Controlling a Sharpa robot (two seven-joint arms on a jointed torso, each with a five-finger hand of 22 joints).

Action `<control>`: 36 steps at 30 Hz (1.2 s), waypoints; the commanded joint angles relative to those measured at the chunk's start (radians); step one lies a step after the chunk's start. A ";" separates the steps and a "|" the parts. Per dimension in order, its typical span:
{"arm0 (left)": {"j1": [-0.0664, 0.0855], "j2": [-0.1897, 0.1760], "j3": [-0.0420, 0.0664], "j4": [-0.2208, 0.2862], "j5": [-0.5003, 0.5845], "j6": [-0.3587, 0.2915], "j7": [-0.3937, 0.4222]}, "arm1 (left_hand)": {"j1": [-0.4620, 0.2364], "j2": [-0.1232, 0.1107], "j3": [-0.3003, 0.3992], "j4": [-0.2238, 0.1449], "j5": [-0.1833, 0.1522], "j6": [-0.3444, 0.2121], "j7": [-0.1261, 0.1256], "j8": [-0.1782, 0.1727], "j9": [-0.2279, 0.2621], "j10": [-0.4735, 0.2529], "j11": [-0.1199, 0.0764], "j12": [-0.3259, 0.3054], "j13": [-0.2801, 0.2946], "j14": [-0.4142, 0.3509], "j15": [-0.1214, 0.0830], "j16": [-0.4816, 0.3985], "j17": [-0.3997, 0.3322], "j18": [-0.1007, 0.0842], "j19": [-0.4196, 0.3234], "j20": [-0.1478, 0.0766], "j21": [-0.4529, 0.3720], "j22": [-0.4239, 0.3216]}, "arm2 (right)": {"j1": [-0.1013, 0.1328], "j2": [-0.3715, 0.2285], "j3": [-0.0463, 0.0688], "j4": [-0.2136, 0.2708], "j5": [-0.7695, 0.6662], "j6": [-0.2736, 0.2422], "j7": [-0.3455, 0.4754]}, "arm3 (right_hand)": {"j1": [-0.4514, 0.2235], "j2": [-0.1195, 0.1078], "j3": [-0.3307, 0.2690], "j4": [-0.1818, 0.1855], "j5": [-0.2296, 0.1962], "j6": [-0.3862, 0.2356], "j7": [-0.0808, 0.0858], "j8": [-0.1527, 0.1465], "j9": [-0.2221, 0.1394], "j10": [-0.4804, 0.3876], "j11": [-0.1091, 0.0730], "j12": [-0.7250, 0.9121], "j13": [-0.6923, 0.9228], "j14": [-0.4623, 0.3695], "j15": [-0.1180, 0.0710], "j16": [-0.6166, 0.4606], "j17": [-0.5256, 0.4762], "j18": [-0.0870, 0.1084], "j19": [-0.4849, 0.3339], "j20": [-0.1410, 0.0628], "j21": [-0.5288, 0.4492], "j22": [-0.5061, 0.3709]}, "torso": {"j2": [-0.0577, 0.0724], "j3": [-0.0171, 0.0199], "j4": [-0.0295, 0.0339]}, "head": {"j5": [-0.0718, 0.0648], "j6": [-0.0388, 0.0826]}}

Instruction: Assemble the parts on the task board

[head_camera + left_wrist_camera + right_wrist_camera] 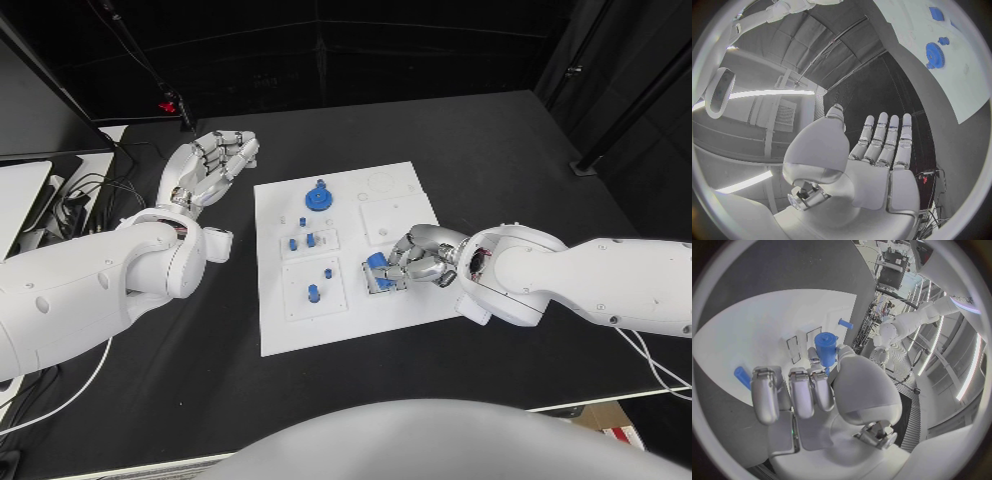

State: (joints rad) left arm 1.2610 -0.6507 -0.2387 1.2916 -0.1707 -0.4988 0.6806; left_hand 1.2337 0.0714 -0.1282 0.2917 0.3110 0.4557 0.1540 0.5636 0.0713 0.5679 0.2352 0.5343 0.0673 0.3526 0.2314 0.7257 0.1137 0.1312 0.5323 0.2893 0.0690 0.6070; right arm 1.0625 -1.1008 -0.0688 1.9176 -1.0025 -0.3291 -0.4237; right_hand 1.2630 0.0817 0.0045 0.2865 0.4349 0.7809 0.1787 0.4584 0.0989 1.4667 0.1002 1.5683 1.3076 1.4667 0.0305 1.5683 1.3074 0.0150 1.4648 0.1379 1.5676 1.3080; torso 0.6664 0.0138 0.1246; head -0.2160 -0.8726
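Right silver hand [408, 262] pinching small blue plastic cylinder part [825, 347] over white flat task board [289, 325] near its right edge; insertion step, next needing alignment. Left silver hand [214, 160] hovering spread beyond board's left edge.

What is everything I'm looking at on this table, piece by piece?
Table: one, black, under everything.
Task board: one, white plate, middle of the table.
Gear: one, blue, far part of the board.
Small pegs: a few, blue, standing in the board's left-side squares.
Cylinder part: one, blue, held in the right hand's fingers.
Cables: several, dark, at the table's left edge.
Left hand: silver, fingers spread, holding nothing, left of the board.
Right hand: silver, over the board's right side, gripping the cylinder part.
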 commanded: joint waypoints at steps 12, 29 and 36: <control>0.001 0.002 0.001 -0.001 0.001 0.008 0.102 | -0.001 0.012 -0.008 0.000 0.004 -0.006 0.125 0.003 -0.001 -0.007 0.002 0.003 -0.001 -0.006 -0.001 0.005 -0.001 -0.013 0.002 0.000 0.003 -0.001 | 0.001 0.004 0.000 0.001 -0.065 0.034 -0.063 | -0.003 0.002 -0.008 0.000 -0.003 -0.001 -0.004 0.004 0.001 0.104 0.007 0.003 0.263 0.104 0.006 0.002 0.263 -0.015 0.106 0.007 0.003 0.263 | 0.000 0.0001 0.0002 | -0.001 0.000; 0.001 0.005 0.001 -0.002 0.001 0.011 0.101 | -0.001 0.013 -0.009 0.000 0.004 -0.007 0.125 0.005 -0.002 -0.007 0.002 0.005 -0.001 -0.006 -0.001 0.007 -0.002 -0.013 0.001 0.000 0.003 -0.001 | 0.001 0.014 0.000 -0.003 -0.073 0.043 -0.068 | -0.011 0.004 -0.022 0.004 -0.018 -0.015 -0.002 -0.001 -0.001 0.104 0.009 0.003 0.263 0.104 0.006 0.002 0.263 -0.015 0.106 0.007 0.003 0.263 | 0.001 0.0009 0.0018 | 0.004 0.000; 0.001 0.004 0.001 -0.003 0.001 0.010 0.100 | -0.001 0.013 -0.009 0.000 0.004 -0.007 0.125 0.005 -0.002 -0.007 0.002 0.005 -0.001 -0.006 -0.001 0.007 -0.002 -0.013 0.001 0.000 0.003 -0.001 | 0.001 0.019 0.000 -0.006 -0.078 0.044 -0.071 | -0.022 0.008 -0.036 0.005 -0.035 -0.025 -0.003 -0.003 -0.003 0.104 0.008 0.003 0.263 0.104 0.006 0.002 0.263 -0.015 0.106 0.007 0.003 0.263 | 0.000 0.0007 0.0005 | 0.011 0.000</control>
State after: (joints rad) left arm 1.2605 -0.6473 -0.2387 1.2889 -0.1707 -0.4963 0.6806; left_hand 1.2337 0.0714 -0.1337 0.2916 0.3109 0.4559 0.1541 0.5636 0.0714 0.5679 0.2352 0.5342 0.0673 0.3526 0.2314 0.7257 0.1121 0.1312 0.5323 0.2893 0.0690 0.6071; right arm 1.0625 -1.0844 -0.0689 1.9097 -1.0699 -0.2937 -0.4927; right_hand 1.2529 0.0908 -0.0261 0.2916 0.4048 0.7627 0.1766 0.4584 0.0979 1.4667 0.1002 1.5683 1.3076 1.4667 0.0305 1.5683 1.3073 0.0150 1.4647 0.1379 1.5676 1.3077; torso 0.6665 0.0143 0.1255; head -0.2065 -0.8726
